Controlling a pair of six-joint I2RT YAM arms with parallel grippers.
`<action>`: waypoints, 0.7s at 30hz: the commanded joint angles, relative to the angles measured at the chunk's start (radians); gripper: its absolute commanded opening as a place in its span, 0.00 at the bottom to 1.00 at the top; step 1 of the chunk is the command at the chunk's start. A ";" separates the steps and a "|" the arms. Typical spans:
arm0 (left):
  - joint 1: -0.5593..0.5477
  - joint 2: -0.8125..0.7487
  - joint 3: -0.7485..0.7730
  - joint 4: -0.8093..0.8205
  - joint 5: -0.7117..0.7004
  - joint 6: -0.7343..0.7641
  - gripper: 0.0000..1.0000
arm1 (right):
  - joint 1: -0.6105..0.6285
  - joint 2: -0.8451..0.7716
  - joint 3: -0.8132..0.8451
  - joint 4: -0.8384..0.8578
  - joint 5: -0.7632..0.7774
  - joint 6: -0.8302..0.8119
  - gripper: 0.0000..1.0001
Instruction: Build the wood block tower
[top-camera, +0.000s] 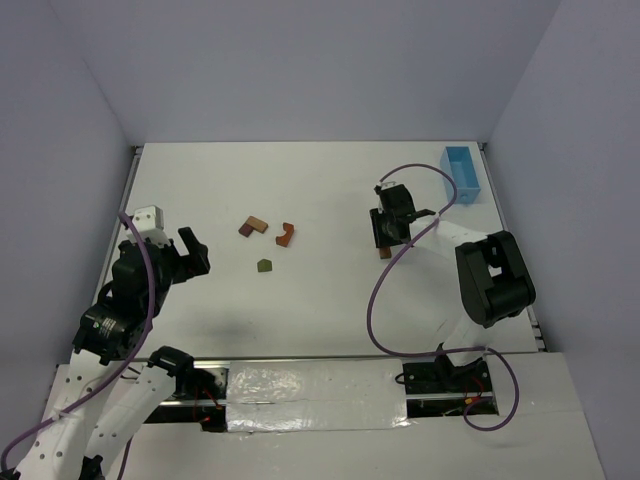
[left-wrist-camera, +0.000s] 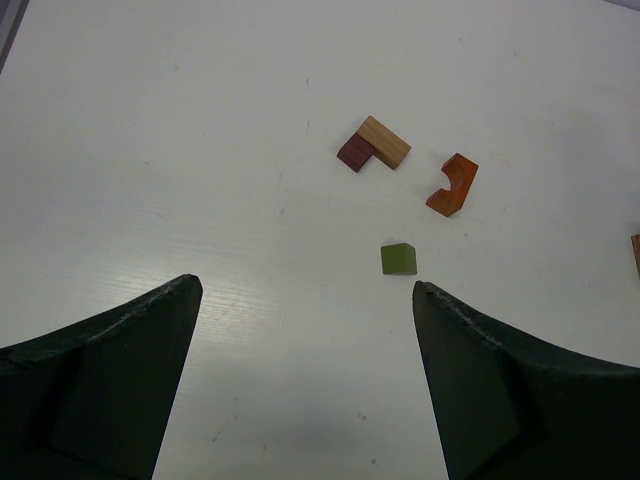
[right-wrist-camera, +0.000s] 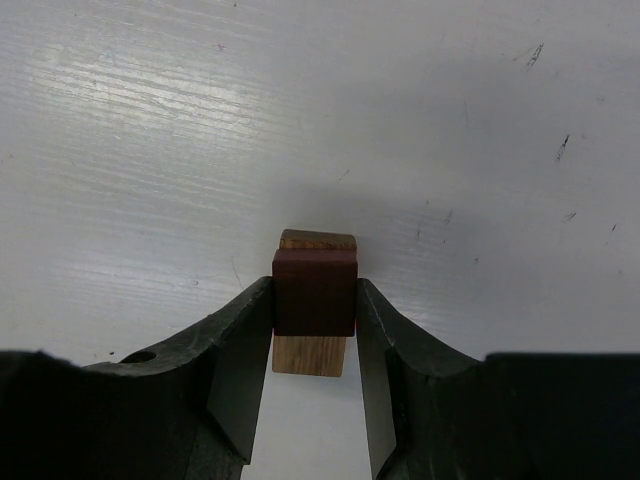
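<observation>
My right gripper (right-wrist-camera: 314, 300) is shut on a dark red wood block (right-wrist-camera: 314, 292) that sits on top of a tan wood block (right-wrist-camera: 310, 355) lying on the table, a low stack of two. In the top view this gripper (top-camera: 386, 238) stands right of centre, pointing down, and hides most of the stack. Loose wood blocks lie left of centre: a tan one (top-camera: 258, 222) touching a dark brown one (top-camera: 245, 230), an orange arch (top-camera: 286, 234) and an olive green one (top-camera: 264, 266). My left gripper (left-wrist-camera: 307, 290) is open and empty, held high above the table, well to the left of the green block (left-wrist-camera: 398, 259).
A light blue rectangular box (top-camera: 462, 172) stands at the far right corner of the white table (top-camera: 330, 310). Grey walls close in the table on three sides. The right arm's purple cable (top-camera: 372, 300) loops over the table in front of its base.
</observation>
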 joint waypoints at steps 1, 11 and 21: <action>-0.005 -0.003 -0.002 0.042 0.004 0.028 1.00 | -0.005 -0.011 0.031 -0.001 0.013 0.004 0.45; -0.005 -0.007 0.000 0.042 0.003 0.027 0.99 | -0.005 -0.008 0.042 -0.007 0.007 0.014 0.46; -0.005 -0.004 0.000 0.044 0.003 0.027 0.99 | -0.005 0.000 0.047 -0.013 0.023 0.021 0.48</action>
